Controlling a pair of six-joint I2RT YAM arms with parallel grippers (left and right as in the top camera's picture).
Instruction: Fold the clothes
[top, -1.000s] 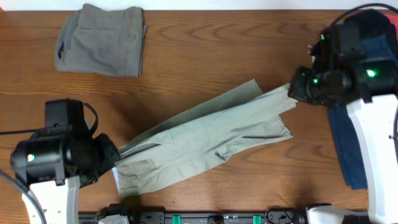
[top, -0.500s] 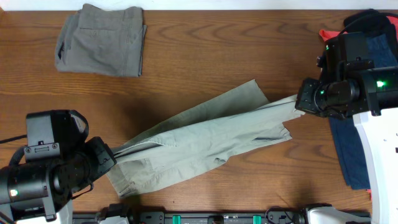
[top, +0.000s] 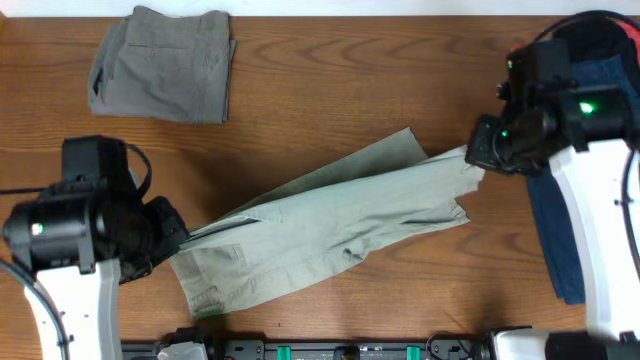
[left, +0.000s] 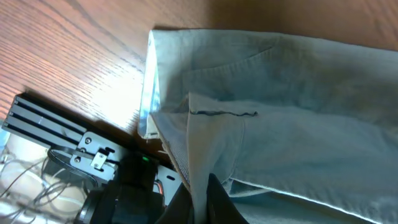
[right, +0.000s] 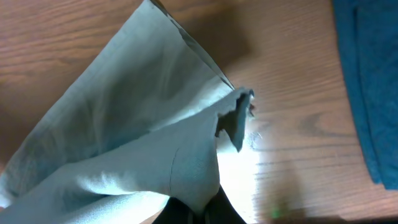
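Overhead, the khaki shorts (top: 330, 225) are seen stretched diagonally across the table (top: 330, 90). The waistband end is pinched in the closed left claw (top: 178, 238) and a leg hem in the closed right claw (top: 478, 155); both wrist views show cloth nipped between the fingers. The garment is judged mid-spread. For a clean fold, tension should be kept even, the splayed upper leg squared, and the cloth lowered flat. The grey-olive pair (top: 160, 65) lies well apart, already folded.

Overhead straight down, wrist views close, all sharing khaki shorts (top: 340, 215)
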